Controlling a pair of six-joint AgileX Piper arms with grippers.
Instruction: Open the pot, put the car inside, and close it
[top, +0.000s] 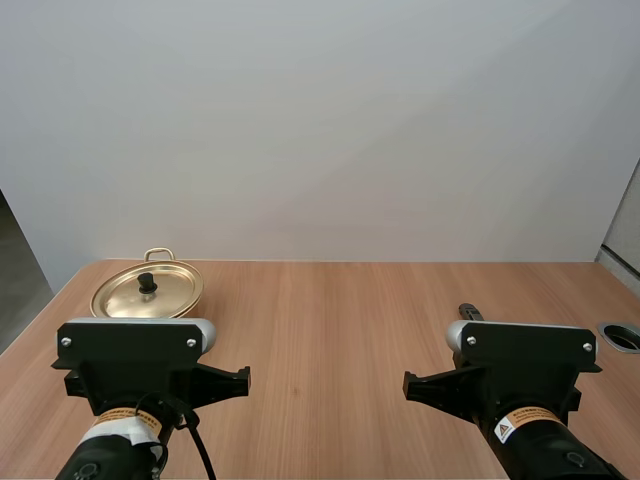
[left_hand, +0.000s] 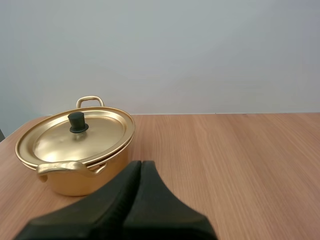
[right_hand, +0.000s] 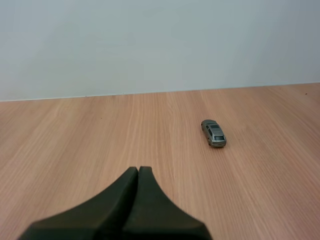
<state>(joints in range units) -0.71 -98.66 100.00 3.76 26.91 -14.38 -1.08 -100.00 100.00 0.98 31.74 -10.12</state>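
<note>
1. While both arms sit low at the near side of the table (top: 330, 330), no step of the task looks done. The pot (left_hand: 75, 182) stands at the far left of the table with its lid (left_hand: 100, 135) on. The car (right_hand: 214, 133) lies on the right side, well apart from the pot.
2. My left gripper (left_hand: 141, 163) has its fingers pressed together into one dark wedge and holds nothing; it points towards the pot. My right gripper (right_hand: 138, 169) is closed on nothing in the same way, and the car is ahead of it, a little to one side.
3. First risk: the black knob (left_hand: 77, 122) on the lid is small. A pinch that is off centre could slip, so that the lid falls back or pushes the pot along the table.
4. Second risk: the car is small and low and probably rolls. A finger that touches it before the other one could send it away.
5. Third risk: a lid put down near the pot could block the way of the arm that brings the car.
6. Around: a round metal ring (top: 620, 336) sits in the table at the right edge, far from both things. Only the lid stands in the way of the car.
</note>
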